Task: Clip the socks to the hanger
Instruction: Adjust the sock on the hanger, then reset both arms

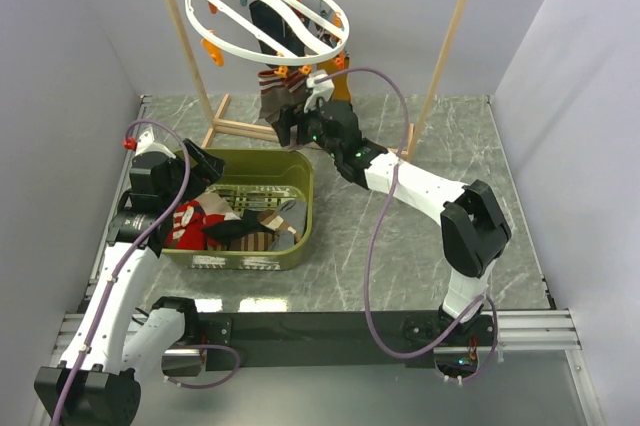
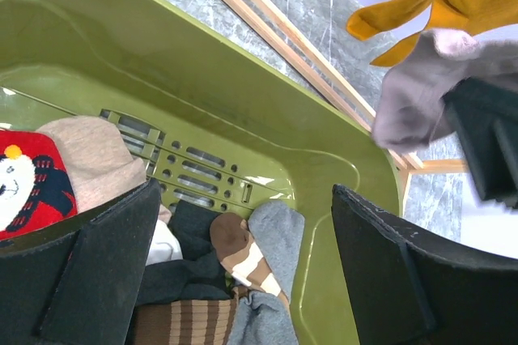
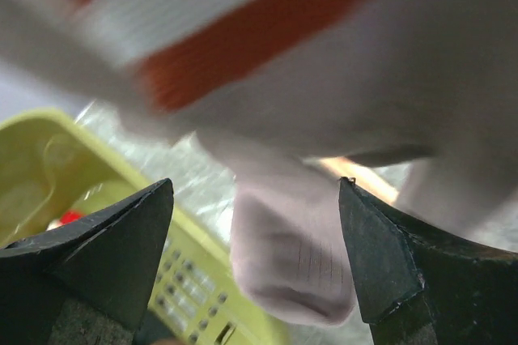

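Observation:
The white oval hanger hangs from the rack bar at the top. The taupe socks with red and white striped cuffs hang below its ring, by orange clips. My right gripper is open just under them. In the right wrist view the sock toe hangs between the wide-apart fingers of that gripper, under the blurred striped cuff. My left gripper is open and empty over the basket's left end. The left wrist view shows it above loose socks, with the taupe sock at upper right.
An olive green basket holds several loose socks: a red one, a brown striped one, grey and dark ones. Mustard socks and a dark navy sock hang on the hanger. The wooden rack frame stands behind.

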